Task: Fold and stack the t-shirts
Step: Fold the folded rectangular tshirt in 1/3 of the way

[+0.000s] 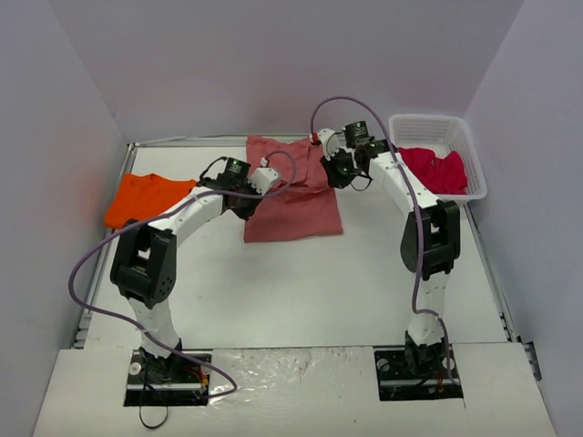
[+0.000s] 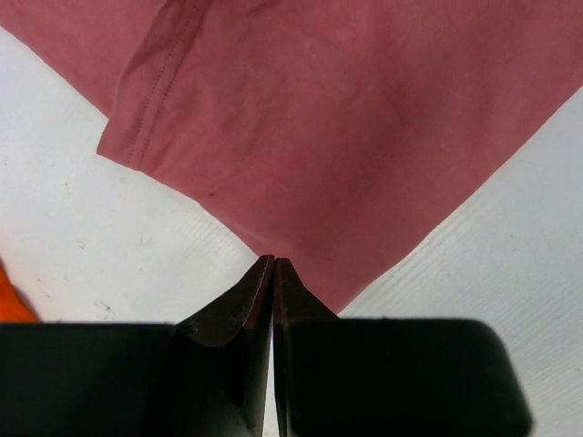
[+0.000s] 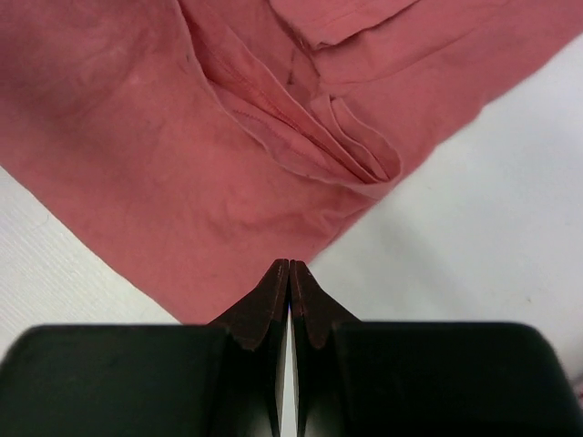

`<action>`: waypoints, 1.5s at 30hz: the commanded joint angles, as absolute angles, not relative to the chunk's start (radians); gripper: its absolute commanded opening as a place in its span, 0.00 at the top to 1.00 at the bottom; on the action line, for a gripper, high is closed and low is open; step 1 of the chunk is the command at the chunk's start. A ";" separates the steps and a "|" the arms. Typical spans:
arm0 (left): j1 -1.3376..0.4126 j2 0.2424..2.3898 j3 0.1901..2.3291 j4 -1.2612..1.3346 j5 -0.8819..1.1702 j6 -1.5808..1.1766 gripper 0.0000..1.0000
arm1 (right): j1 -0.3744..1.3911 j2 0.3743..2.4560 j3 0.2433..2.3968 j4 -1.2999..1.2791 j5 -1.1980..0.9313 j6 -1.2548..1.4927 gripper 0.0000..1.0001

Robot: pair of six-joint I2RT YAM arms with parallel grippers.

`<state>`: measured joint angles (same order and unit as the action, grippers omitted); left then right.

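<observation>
The large brick-red t-shirt lies partly folded on the white table, seen close in both wrist views. My left gripper is shut, its tips held above the shirt's left edge at a corner. At the shirt's right edge my right gripper is shut too, tips in the air above the cloth near a bunched fold. The orange t-shirt lies crumpled at the far left. A crimson-pink t-shirt sits in the basket.
A white mesh basket stands at the back right against the wall. Grey walls close in the table on three sides. A purple cable loops from each arm.
</observation>
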<state>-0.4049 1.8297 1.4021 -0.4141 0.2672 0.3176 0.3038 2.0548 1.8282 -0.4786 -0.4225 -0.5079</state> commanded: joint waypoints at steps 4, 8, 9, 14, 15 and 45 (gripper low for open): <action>-0.408 1.775 1.407 -0.301 0.281 0.206 0.98 | 0.333 2.178 1.946 -0.517 -0.526 -0.465 1.00; -0.408 1.799 1.411 -0.296 0.261 0.199 0.98 | 0.350 2.252 2.025 -0.531 -0.557 -0.466 1.00; -0.408 1.802 1.411 -0.295 0.259 0.198 0.98 | 0.350 2.264 2.035 -0.532 -0.563 -0.466 1.00; -0.407 1.810 1.411 -0.284 0.241 0.192 0.98 | 0.356 2.325 2.086 -0.535 -0.600 -0.460 1.00; -0.407 1.812 1.410 -0.281 0.236 0.189 0.98 | 0.357 2.327 2.086 -0.534 -0.615 -0.460 1.00; -0.391 1.878 1.405 -0.270 0.229 0.201 0.98 | 0.351 2.539 2.246 -0.480 -0.595 -0.495 1.00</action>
<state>-0.3996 1.8790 1.3937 -0.2836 0.2279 0.2043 0.3588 2.5229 2.2162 -0.4747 -0.5919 -0.4973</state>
